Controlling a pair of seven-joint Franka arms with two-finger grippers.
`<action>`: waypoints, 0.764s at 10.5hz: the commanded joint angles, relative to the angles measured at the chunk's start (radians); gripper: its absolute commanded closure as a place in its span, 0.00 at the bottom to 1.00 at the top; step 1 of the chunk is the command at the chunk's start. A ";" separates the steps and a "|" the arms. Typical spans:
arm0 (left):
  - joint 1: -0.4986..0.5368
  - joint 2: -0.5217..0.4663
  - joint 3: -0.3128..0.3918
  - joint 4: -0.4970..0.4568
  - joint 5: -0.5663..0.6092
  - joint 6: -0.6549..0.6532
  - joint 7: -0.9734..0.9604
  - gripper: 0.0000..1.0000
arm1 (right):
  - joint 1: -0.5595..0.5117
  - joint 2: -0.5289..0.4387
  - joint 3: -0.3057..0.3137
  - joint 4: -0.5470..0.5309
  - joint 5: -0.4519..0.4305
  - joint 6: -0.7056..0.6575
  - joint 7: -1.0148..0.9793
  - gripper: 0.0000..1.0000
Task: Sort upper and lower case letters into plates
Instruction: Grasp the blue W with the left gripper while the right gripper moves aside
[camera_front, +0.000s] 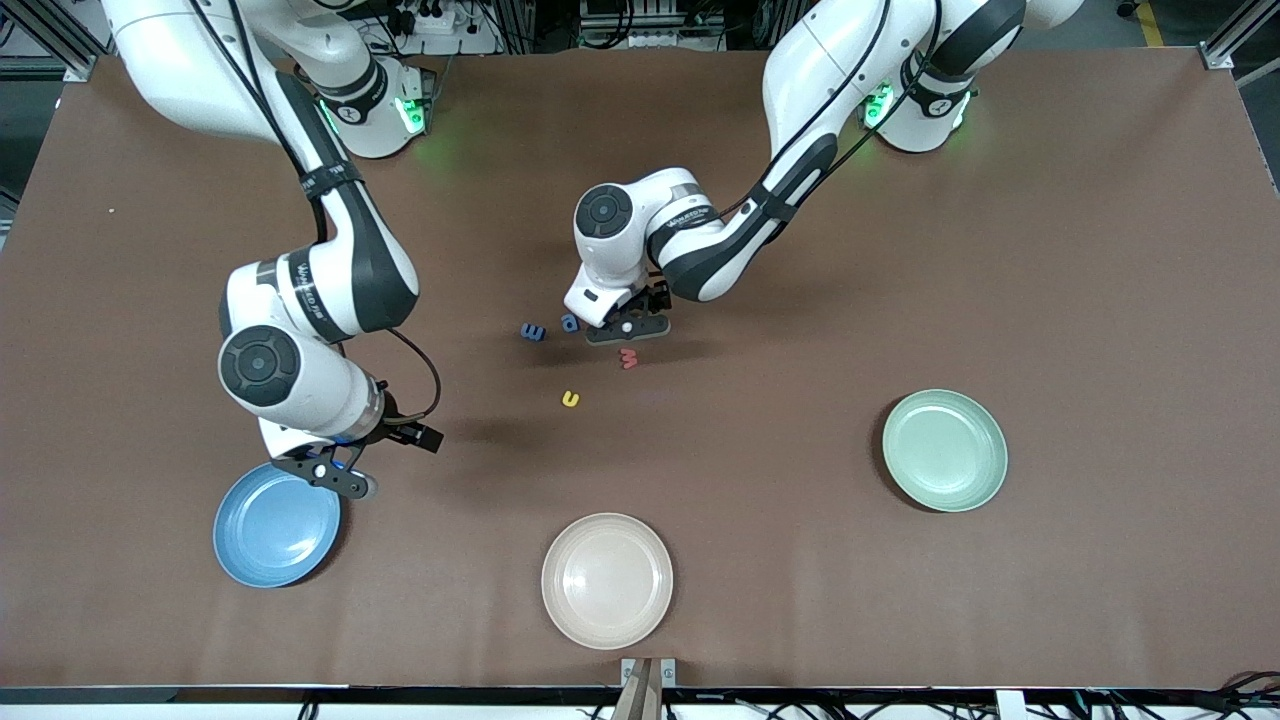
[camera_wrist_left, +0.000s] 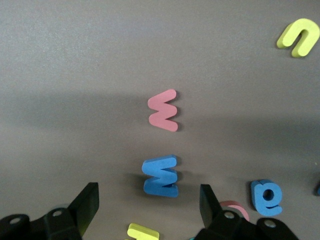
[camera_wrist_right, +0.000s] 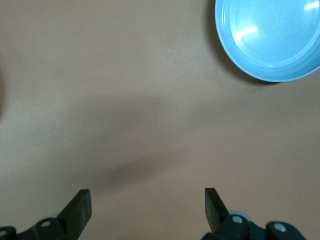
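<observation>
While the letters lay bunched near the middle of the table (camera_front: 900, 250), the left gripper (camera_wrist_left: 150, 210) hung low over them with its fingers apart on either side of a blue letter (camera_wrist_left: 160, 176), gripping nothing yet; that straddle suggested it was lining up to pinch this piece. A red letter (camera_wrist_left: 163, 110) lay just beside the blue one, nearer the front edge, and a yellow letter (camera_wrist_left: 299, 37) sat nearer that edge again. A small blue round letter (camera_wrist_left: 267, 197) lay near the gripper, toward the right arm's end. The right gripper (camera_wrist_right: 147, 210) waited wide open and empty over bare table, beside the blue plate (camera_front: 276, 525) near the front corner at the right arm's end. The mint green plate (camera_front: 944, 450) sat toward the left arm's end, and both plates looked empty. A cream plate (camera_front: 607, 580) stood by the front edge between them
</observation>
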 joint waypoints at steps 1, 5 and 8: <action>-0.005 0.012 0.004 0.008 0.033 0.012 -0.020 0.18 | 0.003 0.022 0.005 0.023 -0.016 -0.010 0.006 0.00; -0.004 0.016 0.012 0.003 0.055 0.027 -0.011 0.23 | 0.006 0.031 0.005 0.022 -0.016 -0.010 0.011 0.00; -0.005 0.028 0.012 0.009 0.053 0.046 -0.011 0.24 | 0.009 0.032 0.007 0.022 -0.016 -0.010 0.012 0.00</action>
